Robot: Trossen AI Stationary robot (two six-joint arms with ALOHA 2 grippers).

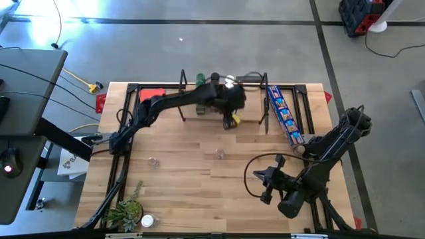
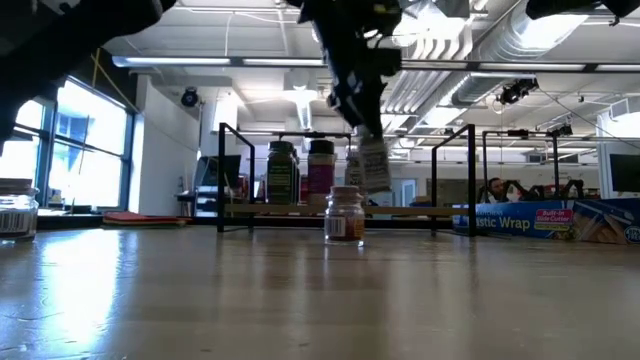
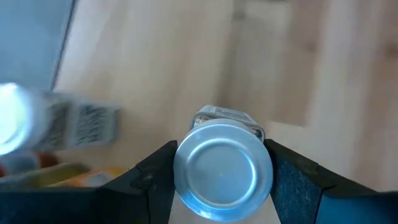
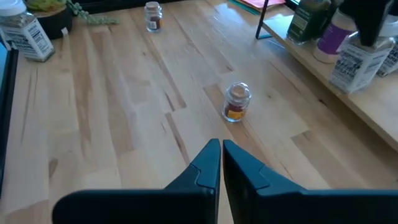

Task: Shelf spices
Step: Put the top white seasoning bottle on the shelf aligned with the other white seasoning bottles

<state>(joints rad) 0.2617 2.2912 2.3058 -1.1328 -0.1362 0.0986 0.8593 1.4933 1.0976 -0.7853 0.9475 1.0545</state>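
My left gripper [image 1: 230, 106] reaches over the shelf [image 1: 251, 114], shut on a spice jar [image 3: 222, 171] with a silver lid. In the low view that jar [image 2: 370, 165] hangs a little above the shelf board [image 2: 270, 209]. A green jar [image 2: 282, 172] and a purple-labelled jar [image 2: 320, 172] stand on the board. Three more jars stand on the table: one at mid-table [image 1: 220, 153], one left of it [image 1: 154, 161], and one by the plant [image 1: 147, 220]. My right gripper [image 4: 221, 155] waits shut near the table's right near corner [image 1: 265, 179], holding nothing. My left gripper pinches the jar between its two fingers at the lid end [image 3: 186, 163], one finger [image 3: 146, 177] on each side. The fingers come from above, pointing down. The jar hangs below them, slightly tilted and clear of the shelf board.
A long blue packet [image 1: 285, 114] lies just right of the shelf. A red flat square [image 1: 151, 95] lies at its left end, and a small green plant [image 1: 126, 212] sits at the near left corner. Bare wood lies between the shelf and the loose jars.
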